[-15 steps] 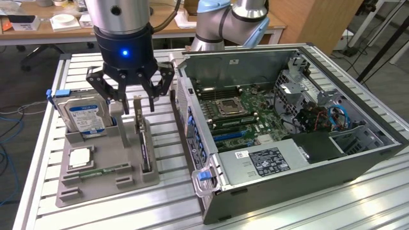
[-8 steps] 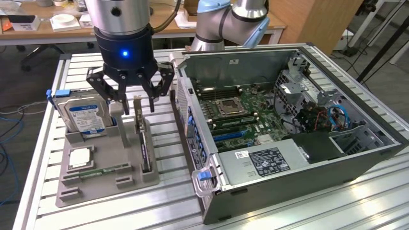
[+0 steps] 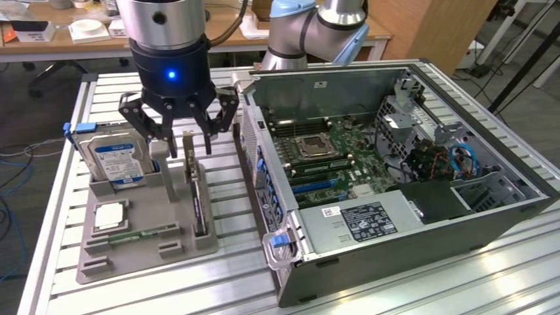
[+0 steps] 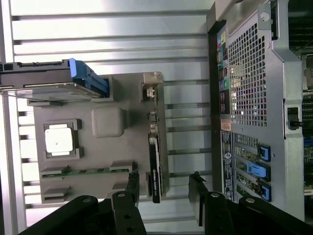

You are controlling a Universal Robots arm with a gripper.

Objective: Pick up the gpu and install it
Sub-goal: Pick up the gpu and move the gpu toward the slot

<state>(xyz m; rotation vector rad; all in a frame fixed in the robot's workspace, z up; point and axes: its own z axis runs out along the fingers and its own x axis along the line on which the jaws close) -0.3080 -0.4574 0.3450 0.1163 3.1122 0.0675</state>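
The gpu (image 3: 194,193) is a thin dark card standing on edge in a slot of the grey parts tray (image 3: 131,266), its silvery bracket end at the far side. My gripper (image 3: 186,136) hangs open just above the card's far end, fingers spread to either side and holding nothing. In the wrist view the gpu (image 4: 154,147) runs lengthwise along the tray (image 4: 120,152), and my gripper (image 4: 164,183) straddles its dark end with a gap on both sides. The open computer case (image 3: 394,164) lies to the exterior view's right, its motherboard (image 3: 319,154) exposed.
A hard drive (image 3: 118,157) with a blue-white label stands upright in the tray beside the gpu. A processor chip (image 3: 109,215) and a green memory stick (image 3: 140,234) lie nearer the front. The case's perforated rear panel (image 4: 249,98) stands close by the tray. All rests on a slatted aluminium table (image 3: 219,289).
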